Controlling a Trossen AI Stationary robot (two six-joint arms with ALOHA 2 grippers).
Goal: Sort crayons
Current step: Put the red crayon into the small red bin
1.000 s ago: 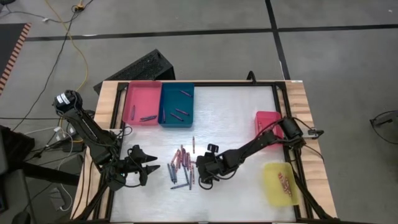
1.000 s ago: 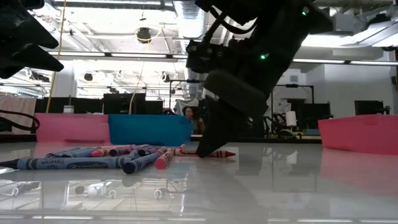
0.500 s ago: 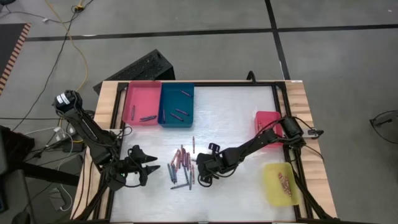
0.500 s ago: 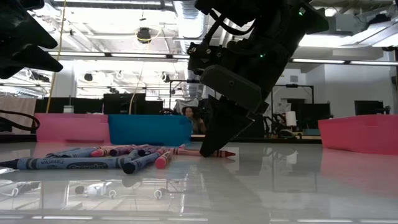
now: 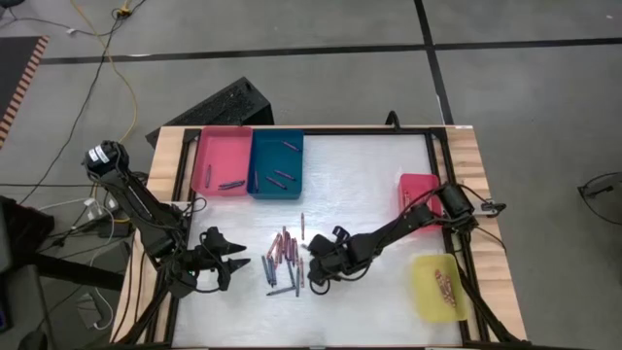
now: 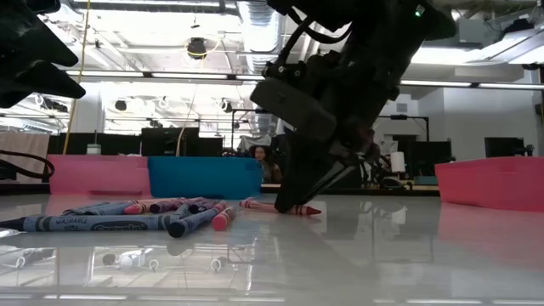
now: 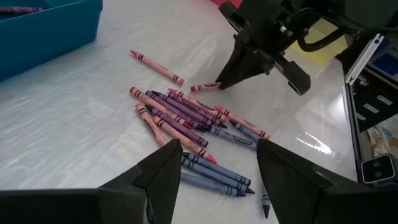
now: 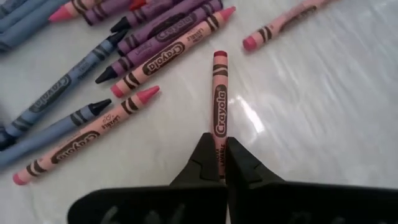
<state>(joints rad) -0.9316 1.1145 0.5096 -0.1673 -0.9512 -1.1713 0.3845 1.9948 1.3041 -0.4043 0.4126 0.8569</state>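
**Right claw shut at a red crayon**

The left claw [image 5: 236,260] hovers over the tabletop [image 5: 369,185] left of the crayon pile [image 5: 284,262], fingers apart and empty. Just right of the pile, the right claw [image 8: 221,163] is shut at one end of a red crayon [image 8: 220,106] lying flat on the tabletop.
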